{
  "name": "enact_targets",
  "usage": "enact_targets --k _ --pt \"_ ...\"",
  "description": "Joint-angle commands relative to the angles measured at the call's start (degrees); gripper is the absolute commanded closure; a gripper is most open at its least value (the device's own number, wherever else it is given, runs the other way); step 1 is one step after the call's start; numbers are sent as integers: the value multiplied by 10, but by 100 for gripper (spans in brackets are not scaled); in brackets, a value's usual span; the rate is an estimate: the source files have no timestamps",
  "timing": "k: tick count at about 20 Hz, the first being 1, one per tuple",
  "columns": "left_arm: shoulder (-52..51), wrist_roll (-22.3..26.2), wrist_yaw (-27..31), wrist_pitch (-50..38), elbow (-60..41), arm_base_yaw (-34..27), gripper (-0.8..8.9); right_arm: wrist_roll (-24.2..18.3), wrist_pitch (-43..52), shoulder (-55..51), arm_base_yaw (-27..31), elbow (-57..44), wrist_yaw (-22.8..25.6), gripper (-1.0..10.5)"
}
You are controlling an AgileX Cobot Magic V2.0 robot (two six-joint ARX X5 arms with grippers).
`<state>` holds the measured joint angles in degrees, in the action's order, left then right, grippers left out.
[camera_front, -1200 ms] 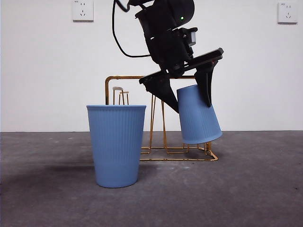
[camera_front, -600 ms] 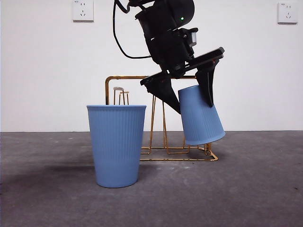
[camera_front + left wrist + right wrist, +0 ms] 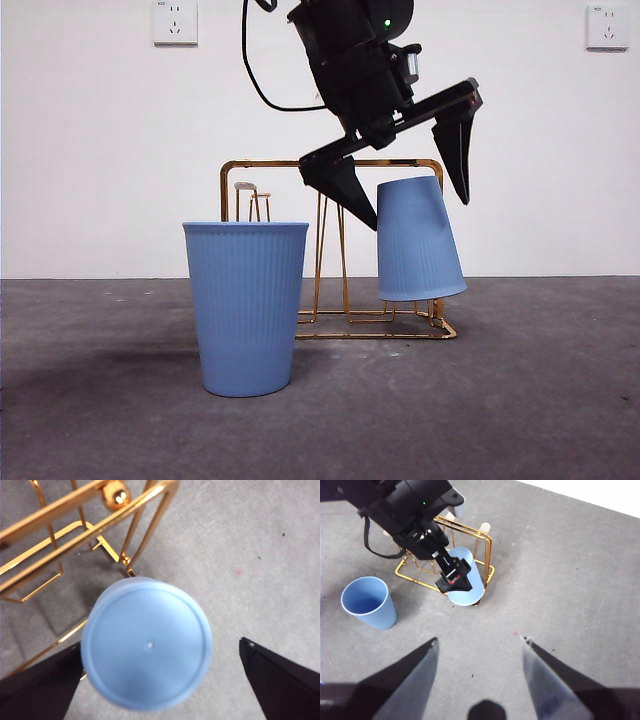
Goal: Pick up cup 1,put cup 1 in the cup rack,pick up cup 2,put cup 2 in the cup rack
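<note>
One blue cup (image 3: 418,240) hangs upside down at the right end of the gold wire cup rack (image 3: 270,163), slightly tilted; whatever holds it up is hidden inside it. My left gripper (image 3: 420,215) is open, its jaws astride the cup's top with one still against its side. The left wrist view shows the cup's round bottom (image 3: 146,642) between the open jaws of the left gripper (image 3: 161,645), beside the rack (image 3: 75,510). The second blue cup (image 3: 246,305) stands upright in front of the rack's left end. My right gripper (image 3: 479,640) is open and empty, high above the table.
Two white-tipped pegs (image 3: 247,187) stand free at the rack's left end. The right wrist view shows the upright cup (image 3: 367,601), the rack (image 3: 470,532) and the left arm (image 3: 420,515) over it. Grey table runs in front and to the right.
The left gripper's jaws have spread around the upside-down cup and risen a little. The cup has settled more upright on the rack.
</note>
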<state>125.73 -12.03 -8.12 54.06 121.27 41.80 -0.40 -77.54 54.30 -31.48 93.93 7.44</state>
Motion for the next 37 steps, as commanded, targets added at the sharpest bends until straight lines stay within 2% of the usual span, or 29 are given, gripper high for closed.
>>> enact_targets --k 1,7,11,17,24,27,30,34,37 --pt "7 3 2 7 12 0 310 -3 -4 -1 0 -5 -2 667" --pt "7 1 1 53 12 2 311 -10 0 -1 0 -5 -2 667" --pt "7 -9 -40 77 12 5 311 -14 8 -1 0 -5 -6 667" --pt "7 -14 -43 108 12 7 311 -18 11 -1 0 -5 -6 667" --pt "7 -12 -43 214 12 13 311 -28 12 -1 0 -5 -7 667" --pt "0 -12 -73 215 12 23 311 -29 12 -1 0 -5 -6 667" --pt "-21 -12 -72 215 12 40 311 -30 12 -1 0 -5 -9 667" --pt "-87 -4 -61 215 12 57 312 -31 11 -1 0 -5 -20 667" --pt "-170 2 8 216 12 67 312 -30 12 -1 0 -5 -22 667"
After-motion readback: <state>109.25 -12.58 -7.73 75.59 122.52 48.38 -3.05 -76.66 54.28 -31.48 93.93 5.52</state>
